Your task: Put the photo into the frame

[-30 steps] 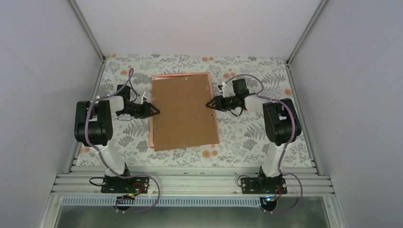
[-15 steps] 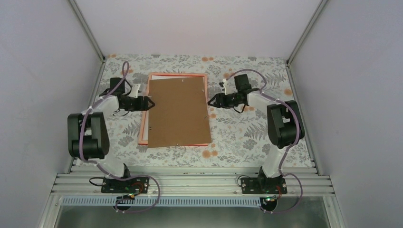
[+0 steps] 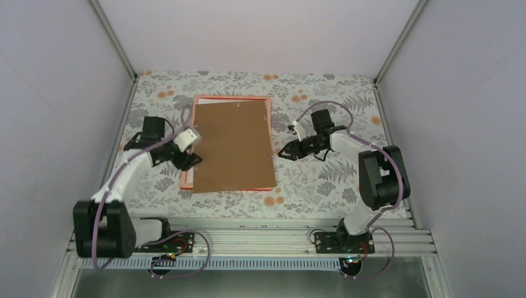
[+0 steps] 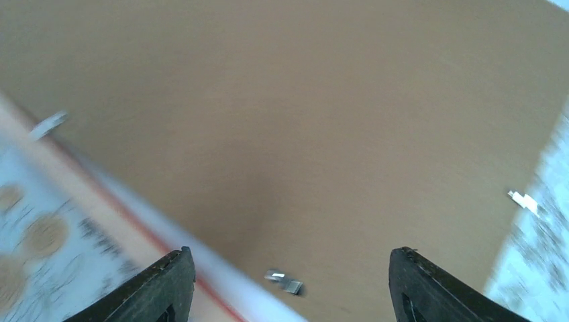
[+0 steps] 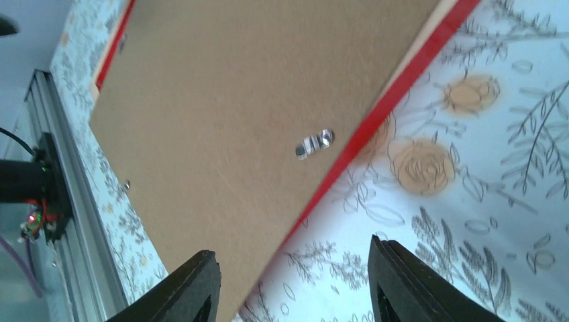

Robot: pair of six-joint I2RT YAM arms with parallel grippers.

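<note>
The large, thin-edged rectangular frame (image 3: 231, 97) with its orange-red rim lies flat, back upward, on the floral-patterned table (image 3: 322, 180), in the middle and toward the far side. A brown rectangular hardboard backing (image 3: 232, 146) with small metal clips (image 5: 314, 144) rests on it slightly askew, leaving the rim visible along the far and left edges. The left gripper (image 3: 195, 160) hangs over the board's left edge with its 2 black fingers spread wide and nothing between them, while the right gripper (image 3: 280, 153) sits low just beside the frame's right edge, its 2 fingers likewise parted and holding nothing.
</note>
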